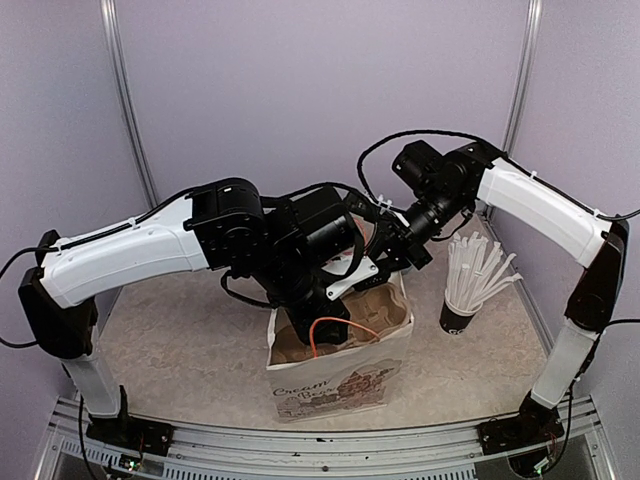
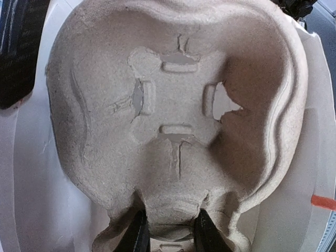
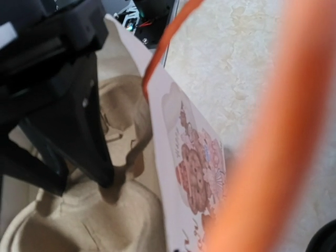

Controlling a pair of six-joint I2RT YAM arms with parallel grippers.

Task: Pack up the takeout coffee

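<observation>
No white coffee cups with black lids show in any view. A brown pulp cup carrier (image 1: 378, 308) sits inside a white printed paper bag (image 1: 340, 385). My left gripper (image 1: 333, 322) reaches down into the bag. In the left wrist view it (image 2: 170, 231) grips the carrier's (image 2: 173, 94) middle ridge, one finger (image 2: 137, 236) on each side. The carrier's cup wells are empty. My right gripper (image 1: 403, 248) hovers at the bag's far rim. Its fingers are hidden, and the bag's orange handle (image 3: 262, 157) blurs across the right wrist view.
A dark cup of white straws (image 1: 462, 300) stands right of the bag. The left arm's black fingers (image 3: 68, 115) press into the carrier (image 3: 79, 220) beside the bag wall (image 3: 194, 168). Purple walls enclose the beige table (image 1: 180, 340).
</observation>
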